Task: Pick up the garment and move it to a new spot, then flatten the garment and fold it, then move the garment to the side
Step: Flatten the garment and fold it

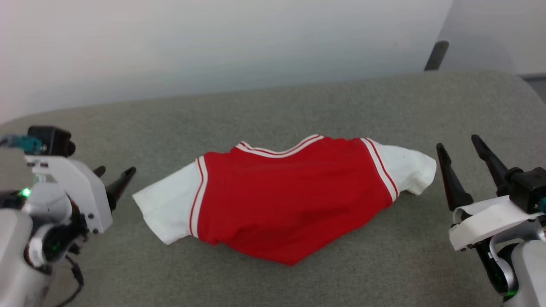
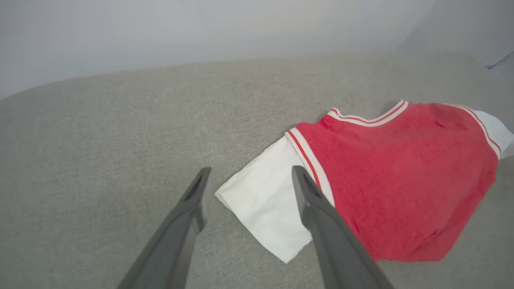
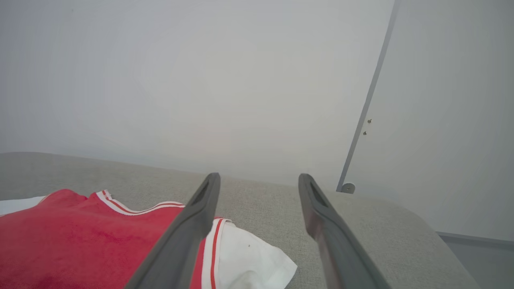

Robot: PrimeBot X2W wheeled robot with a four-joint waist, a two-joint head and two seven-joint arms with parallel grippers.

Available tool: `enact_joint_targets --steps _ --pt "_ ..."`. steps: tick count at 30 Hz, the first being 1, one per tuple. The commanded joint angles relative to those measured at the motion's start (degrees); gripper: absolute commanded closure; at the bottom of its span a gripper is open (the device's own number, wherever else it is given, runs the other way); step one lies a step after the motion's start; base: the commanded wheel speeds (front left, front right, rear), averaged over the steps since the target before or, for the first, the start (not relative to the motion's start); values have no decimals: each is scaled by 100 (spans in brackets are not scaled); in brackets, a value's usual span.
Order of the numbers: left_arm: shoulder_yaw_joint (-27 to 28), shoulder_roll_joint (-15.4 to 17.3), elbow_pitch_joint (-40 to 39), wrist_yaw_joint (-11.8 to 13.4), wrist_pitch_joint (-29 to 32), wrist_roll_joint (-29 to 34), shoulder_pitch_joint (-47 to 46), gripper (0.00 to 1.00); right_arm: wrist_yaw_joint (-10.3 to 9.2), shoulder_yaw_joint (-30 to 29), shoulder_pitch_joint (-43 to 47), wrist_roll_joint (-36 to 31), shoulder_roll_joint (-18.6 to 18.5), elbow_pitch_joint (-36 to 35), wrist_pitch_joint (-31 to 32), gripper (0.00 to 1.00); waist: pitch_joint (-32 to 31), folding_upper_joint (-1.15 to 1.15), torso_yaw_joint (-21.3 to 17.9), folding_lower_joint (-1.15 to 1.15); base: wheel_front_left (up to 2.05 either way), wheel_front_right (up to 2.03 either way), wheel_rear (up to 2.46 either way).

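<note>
— Any words or numbers to read on the garment (image 1: 290, 200)?
— None. The side facing up is plain red, with only striped trim (image 1: 277, 151) at neck and armholes.
— Labels or signs elsewhere?
— Nothing legible.

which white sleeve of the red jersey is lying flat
The white short sleeve on the robot's left, spread smooth on the grey fabric surface; the right sleeve is bunched and humped.
</note>
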Motion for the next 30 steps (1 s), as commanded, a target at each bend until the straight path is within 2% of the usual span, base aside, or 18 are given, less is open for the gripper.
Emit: enact_joint_targets --steps 1,11,16,25,26,28,30 --pt "-9 -2 49 -7 56 -30 -84 0 -6 -22 45 -47 20 -31 13 0 270 0 -178 0 0 0 0" --pt "-501 -13 1432 27 1345 16 -982 0 -6 -38 -102 -69 56 -261 69 0 814 0 -380 0 0 0 0" --pt "-618 -20 1998 -78 1387 119 -1219 0 -6 -56 -147 -113 69 -343 139 0 966 0 -426 0 0 0 0" --pt "-729 -319 2877 -220 1497 33 -1577 0 -6 -106 -172 -139 43 -470 290 0 1160 0 -422 0 0 0 0" --pt "-767 -365 2958 -241 1561 20 -1591 24 -6 -109 -178 -130 45 -476 316 0 1171 0 -421 0 0 0 0" --pt "-806 -474 3104 -242 1761 -62 -1596 100 -6 -124 -196 -132 31 -503 365 0 1186 0 -410 0 0 0 0" --pt "-843 -563 3198 -228 1942 -132 -1589 100 -6 -160 -196 -76 48 -506 442 0 1195 0 -389 0 0 0 0"
